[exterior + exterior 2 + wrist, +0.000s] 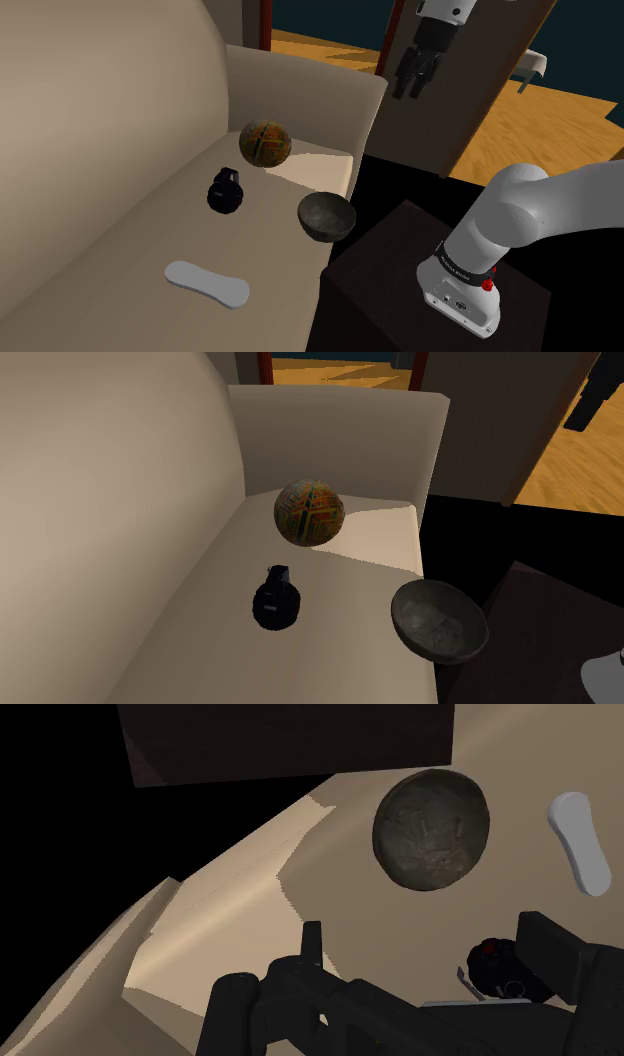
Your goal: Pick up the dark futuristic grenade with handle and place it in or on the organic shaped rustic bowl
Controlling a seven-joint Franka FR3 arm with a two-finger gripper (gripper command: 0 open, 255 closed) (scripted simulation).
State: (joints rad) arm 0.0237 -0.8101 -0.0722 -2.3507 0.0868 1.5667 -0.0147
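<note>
Black gripper (pixel 414 80), jaws apart and empty, hangs high beyond the sofa's armrest (pixel 300 80); dark grenade (pixel 224 190) lies far below on the seat (pixel 120 240) middle, near the front-edge bowl (pixel 326 215).

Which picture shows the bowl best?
The wrist view. It looks almost straight into the bowl, so its whole rim and grey inside show. The second exterior view shows it slantwise at the sofa seat's edge; the shoulder view shows it from farther off.
</note>
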